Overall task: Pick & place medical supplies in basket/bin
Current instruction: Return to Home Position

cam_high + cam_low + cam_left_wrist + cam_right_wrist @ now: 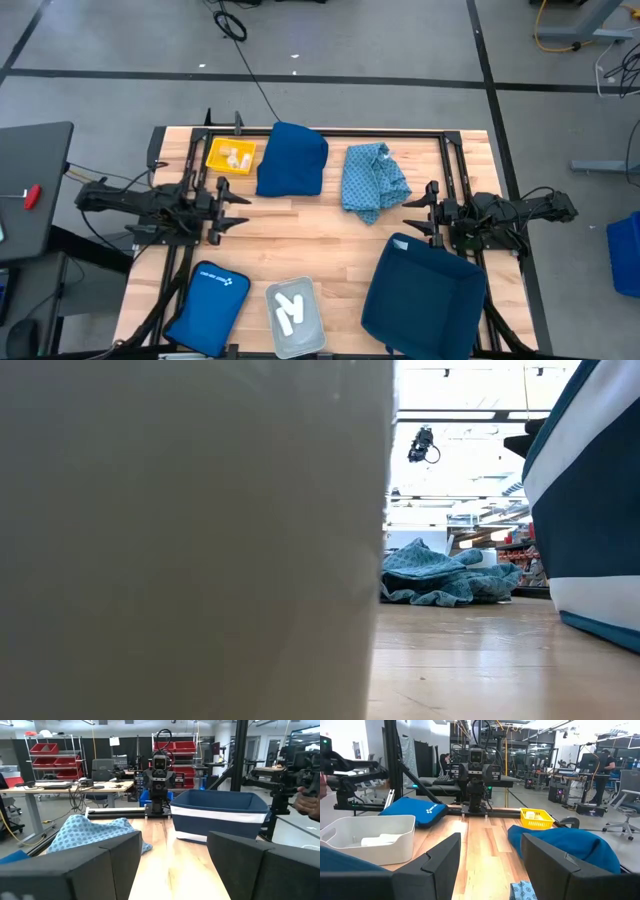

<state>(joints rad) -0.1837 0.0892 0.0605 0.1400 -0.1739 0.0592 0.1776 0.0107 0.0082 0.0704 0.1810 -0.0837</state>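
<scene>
White bandages [290, 309] in gray bin [296, 347], lower centre.
Left tool [243, 210] mid-left and right tool [410, 217] mid-right: both spread apart, holding nothing.

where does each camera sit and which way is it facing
High: above the table, straight down; left gripper and right gripper, both open.
Low: tabletop height, against the gray bin, facing the patterned cloth; arms mostly hidden.
Left wrist: past its own fingers toward the navy bin.
Right wrist: past its own fingers toward the yellow basket.
Shared: gray bin in high, low, right wrist.
</scene>
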